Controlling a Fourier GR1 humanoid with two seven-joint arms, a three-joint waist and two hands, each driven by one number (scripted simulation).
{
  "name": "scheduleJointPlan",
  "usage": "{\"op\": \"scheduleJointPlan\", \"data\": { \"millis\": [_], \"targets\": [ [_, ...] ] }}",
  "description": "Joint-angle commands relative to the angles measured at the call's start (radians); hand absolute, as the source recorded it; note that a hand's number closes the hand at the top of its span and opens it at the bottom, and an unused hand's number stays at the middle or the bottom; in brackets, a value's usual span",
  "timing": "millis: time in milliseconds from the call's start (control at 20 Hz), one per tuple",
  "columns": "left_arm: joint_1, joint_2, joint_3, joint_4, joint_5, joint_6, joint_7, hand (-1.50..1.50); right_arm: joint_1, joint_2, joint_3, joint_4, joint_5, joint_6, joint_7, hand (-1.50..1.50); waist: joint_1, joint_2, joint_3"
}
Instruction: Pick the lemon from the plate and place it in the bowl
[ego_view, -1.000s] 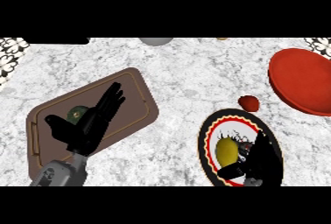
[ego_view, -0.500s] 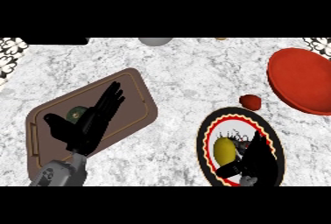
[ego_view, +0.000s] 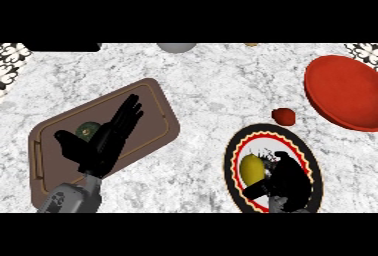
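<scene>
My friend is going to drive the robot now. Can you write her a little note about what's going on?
Right hand: on the plate, fingers curling beside the lemon; a closed hold is not clear yet.
Left hand: open, resting over the brown tray.
Red bowl: far right, nothing seen in it.
A small dark red thing lies between plate and bowl.
Done: hand reached the lemon.
Left: grasp, lift, carry to the bowl, release.

Right hand (ego_view: 286, 181) lower, fingers (ego_view: 258, 190) curling under lemon (ego_view: 252, 168)
</scene>
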Motion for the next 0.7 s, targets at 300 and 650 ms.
{"op": "scheduleJointPlan", "data": {
  "millis": [300, 650],
  "targets": [
    [0.021, 0.002, 0.009, -0.068, -0.013, -0.007, 0.048, 0.00, -0.085, 0.013, 0.049, 0.062, 0.031, -0.046, 0.219, 1.50, 0.006, 0.000, 0.005],
    [-0.010, -0.023, 0.027, -0.007, -0.025, -0.016, 0.038, 0.00, -0.112, 0.013, 0.067, 0.109, 0.092, -0.027, 0.210, 1.50, -0.003, 0.003, 0.005]
  ]
}}
